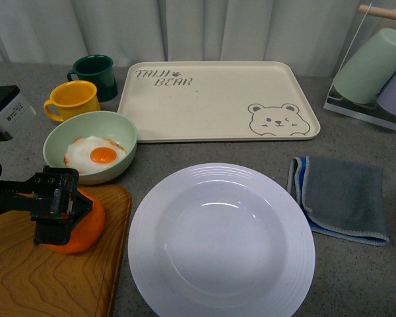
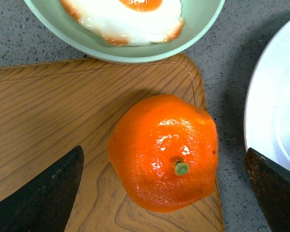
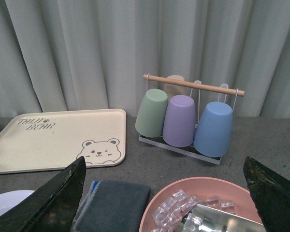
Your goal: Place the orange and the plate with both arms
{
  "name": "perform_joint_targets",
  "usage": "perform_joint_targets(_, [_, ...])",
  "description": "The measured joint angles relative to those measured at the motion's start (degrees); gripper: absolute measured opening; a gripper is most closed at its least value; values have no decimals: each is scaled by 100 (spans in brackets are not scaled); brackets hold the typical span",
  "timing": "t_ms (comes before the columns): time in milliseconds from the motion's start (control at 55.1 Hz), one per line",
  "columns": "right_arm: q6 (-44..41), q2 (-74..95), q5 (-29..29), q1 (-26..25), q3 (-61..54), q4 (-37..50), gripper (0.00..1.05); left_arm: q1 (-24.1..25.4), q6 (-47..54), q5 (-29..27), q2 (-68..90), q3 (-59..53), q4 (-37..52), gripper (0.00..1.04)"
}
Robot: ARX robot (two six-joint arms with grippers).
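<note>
The orange (image 1: pixel 86 228) lies on the right end of a wooden cutting board (image 1: pixel 46 277) at front left. My left gripper (image 1: pixel 56 212) hangs open just over it. In the left wrist view the orange (image 2: pixel 164 152), green stem dot up, lies between the two spread fingers (image 2: pixel 38 193). The large white ribbed plate (image 1: pixel 221 241) lies at front centre, right of the board; its rim shows in the left wrist view (image 2: pixel 273 106). My right gripper (image 3: pixel 166 208) is open, out of the front view, above a pink bowl.
A pale green bowl with a fried egg (image 1: pixel 90 146) stands behind the board, touching it. Yellow mug (image 1: pixel 72 100) and dark green mug (image 1: pixel 96 76) at back left. Cream bear-print tray (image 1: pixel 214 99) at back. Grey cloth (image 1: pixel 343 198) right of plate. Cup rack (image 3: pixel 188 118). Pink bowl of ice cubes (image 3: pixel 198 208).
</note>
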Motion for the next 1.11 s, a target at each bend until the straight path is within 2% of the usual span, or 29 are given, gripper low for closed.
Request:
perform_joint_targets(127, [0,0,0,0,0,0,95,55,85,-216,282,114,-2,98])
perform_joint_targets(236, [0,0,0,0,0,0,95,111,151,-157,376,131,7,74])
perform_joint_targets(363, [0,0,0,0,0,0,95,118,105,-48,297,131,-9,57])
perform_joint_targets(436, [0,0,0,0,0,0,95,59,-17,26,133,131,-50,53])
perform_joint_targets(490, [0,0,0,0,0,0,95,-37,-55,15,-15,131,-52,51])
perform_joint_targets(635, [0,0,0,0,0,0,95,-811,-345,-17,-380,249,-57,48])
perform_joint_targets(762, [0,0,0,0,0,0,95,-1735,-686,-190,-162,420,129,48])
perform_joint_targets(817, [0,0,0,0,0,0,95,-1976,-798,-260,-4,472,205,48])
perform_joint_targets(926, [0,0,0,0,0,0,95,-2264,-957,-299,341,557,317,48])
perform_joint_targets(1107, [0,0,0,0,0,0,95,-2430,-1257,-295,839,739,450,48])
